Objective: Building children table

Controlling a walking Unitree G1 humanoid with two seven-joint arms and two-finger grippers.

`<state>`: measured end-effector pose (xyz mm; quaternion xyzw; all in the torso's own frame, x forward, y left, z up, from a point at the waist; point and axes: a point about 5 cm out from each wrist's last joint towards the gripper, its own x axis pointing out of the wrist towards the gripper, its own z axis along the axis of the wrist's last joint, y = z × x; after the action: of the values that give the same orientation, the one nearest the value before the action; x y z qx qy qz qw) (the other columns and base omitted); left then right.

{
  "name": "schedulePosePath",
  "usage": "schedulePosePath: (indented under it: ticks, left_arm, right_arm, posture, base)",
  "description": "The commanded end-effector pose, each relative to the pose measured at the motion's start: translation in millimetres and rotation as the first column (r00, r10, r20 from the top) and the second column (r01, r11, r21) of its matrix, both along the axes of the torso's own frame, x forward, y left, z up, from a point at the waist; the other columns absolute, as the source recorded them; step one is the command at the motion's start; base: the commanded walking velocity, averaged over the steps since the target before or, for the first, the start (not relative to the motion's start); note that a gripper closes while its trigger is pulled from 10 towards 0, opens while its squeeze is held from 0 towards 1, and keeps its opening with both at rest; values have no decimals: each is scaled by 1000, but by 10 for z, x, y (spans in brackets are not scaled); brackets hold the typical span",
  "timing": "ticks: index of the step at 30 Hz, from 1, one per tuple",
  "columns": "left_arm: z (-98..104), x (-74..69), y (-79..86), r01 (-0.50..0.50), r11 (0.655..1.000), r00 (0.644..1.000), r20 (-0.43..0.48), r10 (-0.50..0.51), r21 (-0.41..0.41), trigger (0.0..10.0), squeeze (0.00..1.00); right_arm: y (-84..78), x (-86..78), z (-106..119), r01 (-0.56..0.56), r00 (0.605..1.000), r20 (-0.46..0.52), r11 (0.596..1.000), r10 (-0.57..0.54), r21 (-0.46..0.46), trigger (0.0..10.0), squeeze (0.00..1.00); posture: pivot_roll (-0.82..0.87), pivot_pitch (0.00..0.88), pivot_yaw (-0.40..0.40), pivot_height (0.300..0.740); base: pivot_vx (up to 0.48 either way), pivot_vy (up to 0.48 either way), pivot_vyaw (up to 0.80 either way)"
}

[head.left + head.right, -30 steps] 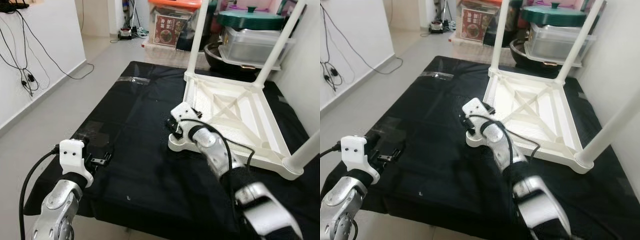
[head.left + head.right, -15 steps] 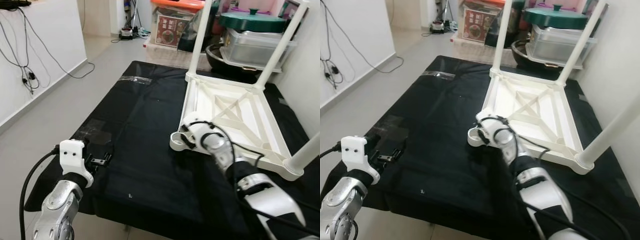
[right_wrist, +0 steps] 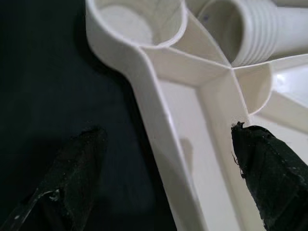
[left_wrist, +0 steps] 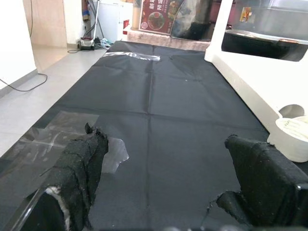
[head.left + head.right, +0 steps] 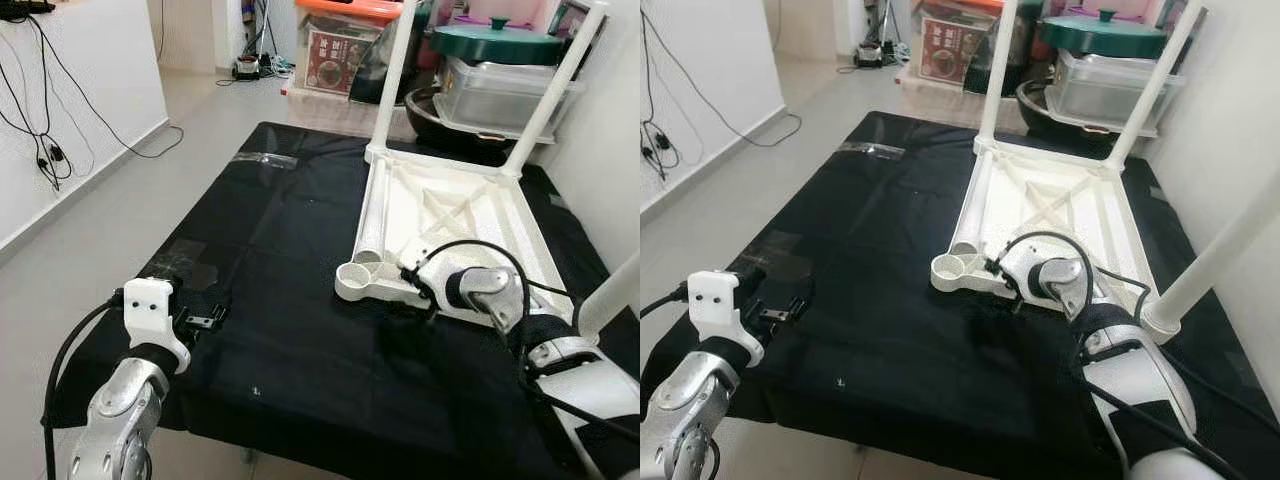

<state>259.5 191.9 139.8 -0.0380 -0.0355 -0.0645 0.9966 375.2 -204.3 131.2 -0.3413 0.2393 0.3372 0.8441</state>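
**A:** The white plastic children's table (image 5: 450, 215) lies upside down on the right half of the black cloth-covered counter (image 5: 290, 260). Where do its legs point?

**B:** Three round white legs stand straight up from its corners. The fourth, a loose white tube leg (image 5: 372, 215), lies flat inside the frame along the left rail. Its long side runs from near to far, and its open end sits just beside the empty round corner socket (image 5: 354, 277).

**A:** What is the frame like?

**B:** Smooth, hard plastic with thin ribs crossing inside.

**A:** Where is the right end effector (image 3: 163, 163)?

**B:** At the near rail, just beside that socket. Its black fingers are spread, one over the black cloth, one over the white frame, gripping nothing.

**A:** And the left end effector (image 4: 163, 178)?

**B:** Low by the near left edge, fingers spread apart, holding nothing.

**A:** Any free room?

**B:** The left half of the cloth is bare, with shiny tape patches (image 5: 185, 262). Grey floor (image 5: 110, 200) lies beyond the left edge, and storage boxes (image 5: 505, 85) crowd the far edge.
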Motion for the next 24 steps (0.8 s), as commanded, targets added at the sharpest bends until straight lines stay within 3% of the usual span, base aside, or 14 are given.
schedulePosePath:
  ticks: [1,5,9,13,14,16,17,18,23,24]
  left_arm:
    - [-27,-9,-23,11,1000,1000,-4,-11,-4,10000,0]
    - [-27,-19,-23,12,1000,1000,-4,-12,-1,10000,0]
    - [-33,-28,-24,13,1000,1000,-6,-13,1,10000,0]
    - [-45,-37,-19,14,1000,1000,-8,-14,0,10000,0]
    - [-47,-35,-21,15,1000,1000,-8,-15,-2,10000,0]
    - [-47,-34,-22,16,1000,1000,-8,-16,-2,10000,0]
    - [-48,-33,-26,16,1000,1000,-8,-16,-4,10000,0]
    - [-47,-31,-32,17,1000,1000,-7,-17,-6,10000,0]
    - [-44,-29,-51,17,1000,1000,-4,-17,-12,10000,0]
    - [-42,-30,-58,17,1000,1000,-3,-17,-14,10000,0]
  right_arm:
    - [53,40,32,-1,1000,15,999,2,-41,10000,0]
    - [113,25,-48,-8,1000,-12,997,7,-77,10000,0]
    - [183,-26,-140,-97,993,-75,986,88,-134,10000,0]
    - [179,-97,-232,-137,972,-210,980,105,-144,10000,0]
    - [162,-112,-260,-88,965,-258,988,54,-126,6627,0]
    - [153,-124,-280,-51,956,-292,992,16,-114,6627,0]
    - [148,-136,-299,-18,946,-324,994,-16,-104,863,0]
    - [146,-151,-312,-9,935,-353,995,-27,-98,0,0]
    - [145,-185,-328,-5,911,-412,998,-23,-68,0,0]
    - [164,-202,-327,-6,893,-449,1000,-6,-26,0,0]
  posture:
    - [90,0,-116,740]
    - [98,0,-118,740]
    - [103,0,-122,740]
    - [106,0,-127,740]
    - [107,0,-132,740]
    - [107,0,-132,740]
    - [106,0,-138,740]
    - [104,0,-147,740]
    - [105,0,-159,740]
    - [107,0,-165,740]
  base:
    - [0,0,0]
    - [0,0,0]
    - [0,0,0]
    - [0,0,0]
    - [0,0,0]
    - [0,0,0]
    - [0,0,0]
    - [0,0,0]
    - [0,0,0]
    - [0,0,0]
